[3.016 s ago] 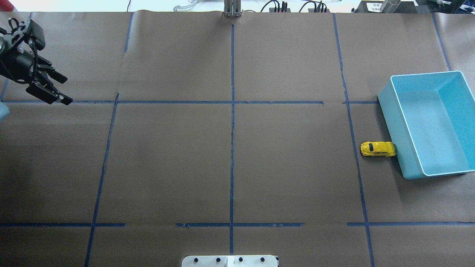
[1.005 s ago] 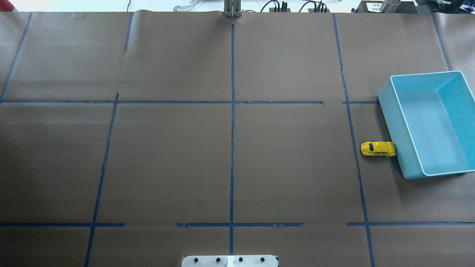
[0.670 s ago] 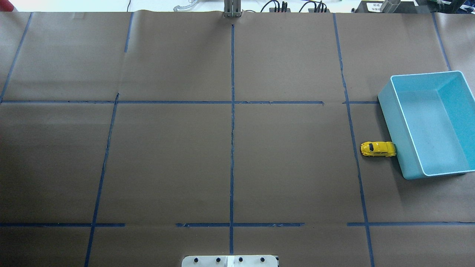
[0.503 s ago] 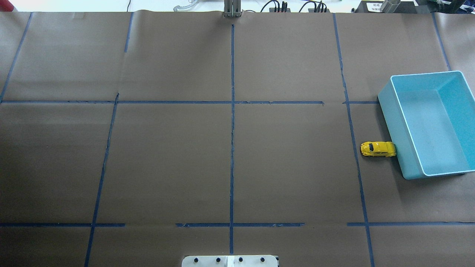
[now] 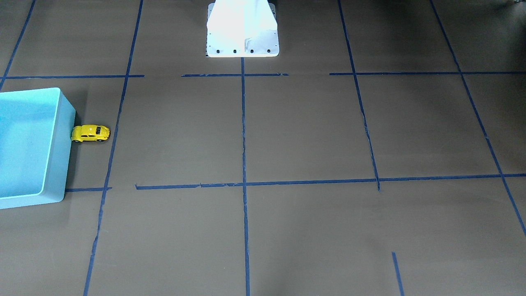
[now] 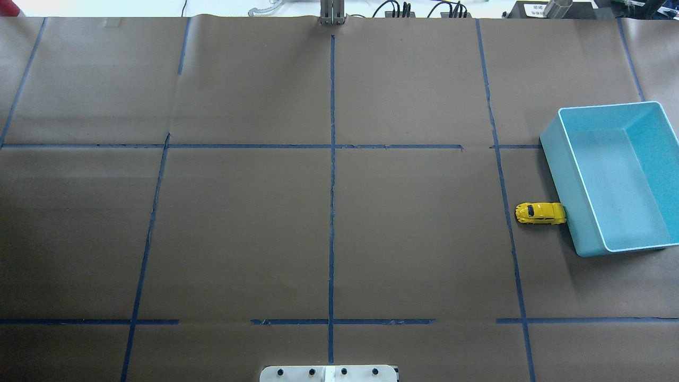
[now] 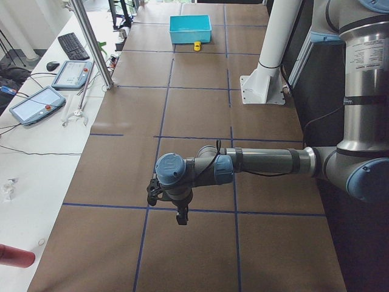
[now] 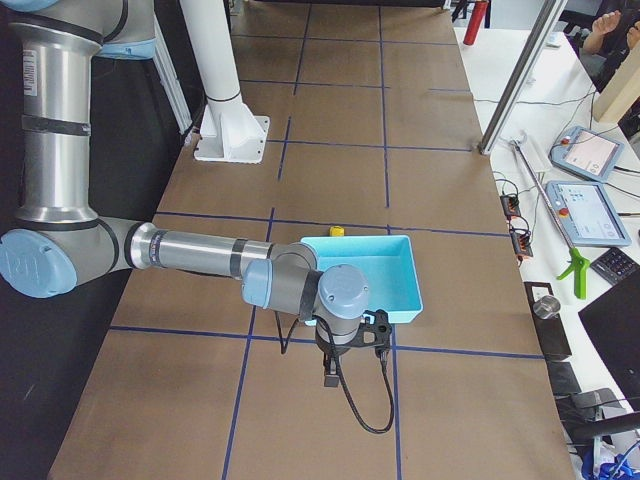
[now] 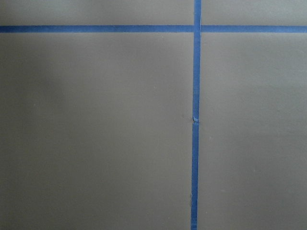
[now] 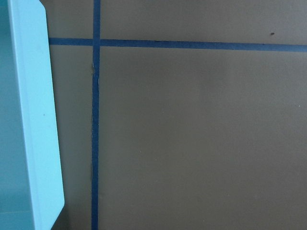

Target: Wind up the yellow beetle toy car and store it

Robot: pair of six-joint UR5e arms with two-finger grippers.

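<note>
Where the yellow beetle toy car (image 6: pixel 540 213) sits, the bin (image 6: pixel 563 175) touches it.

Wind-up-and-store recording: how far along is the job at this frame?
Done: nothing visible. The car stands on the table against the outer wall of the empty bin. In hand: nothing grips the car. Left: picking it up and placing it in the bin; whether it is wound cannot be judged.

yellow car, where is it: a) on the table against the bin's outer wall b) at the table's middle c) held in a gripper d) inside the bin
A: the car stands outside the bin, one end against its wall.
</note>
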